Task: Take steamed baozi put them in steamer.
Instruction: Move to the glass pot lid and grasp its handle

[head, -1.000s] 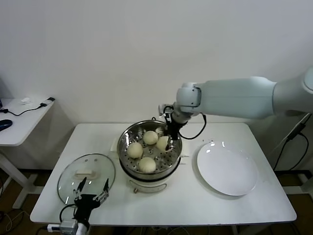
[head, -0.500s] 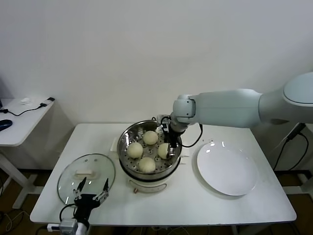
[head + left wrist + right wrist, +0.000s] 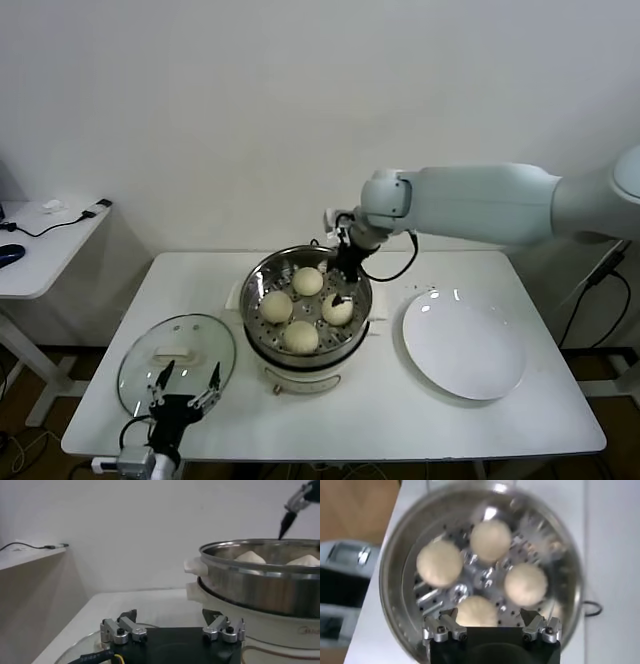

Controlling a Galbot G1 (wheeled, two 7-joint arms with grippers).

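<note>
The right tool (image 3: 338, 283) hangs over the steamer (image 3: 306, 305), above the pot's 2 o'clock part, its fingers spread and holding nothing. In the right wrist view the tool (image 3: 491, 629) looks straight down into the pot, and its two fingertips (image 3: 439, 630) stand apart with a bun between and below them. The right arm reaches in from 3 o'clock, well above the worktop (image 3: 420, 400).

All four baozi lie on the perforated tray inside the steamer (image 3: 480, 575). In the head view one bun (image 3: 308, 281) sits at 12 o'clock of the tray, one (image 3: 276, 305) at 9 o'clock, one (image 3: 301, 336) at 6 o'clock and one (image 3: 338, 309) at 3 o'clock, just under the right tool. They lie near one another around the tray's middle; whether any touch cannot be told. From the left wrist view the tops of two buns (image 3: 250, 556) show over the steel rim of the steamer (image 3: 260, 587).

The steamer stands near the middle of the worktop on its cream base. The plate (image 3: 465, 345) lies at 3 o'clock of the steamer, beside it and bare. The glass lid (image 3: 176, 362) lies flat at 8 o'clock of the steamer, handle up.

The left tool (image 3: 184, 391) is parked low at the worktop's 7 o'clock edge, over the near rim of the lid, fingers spread and empty; the left wrist view shows its fingertips (image 3: 120, 631) apart.
</note>
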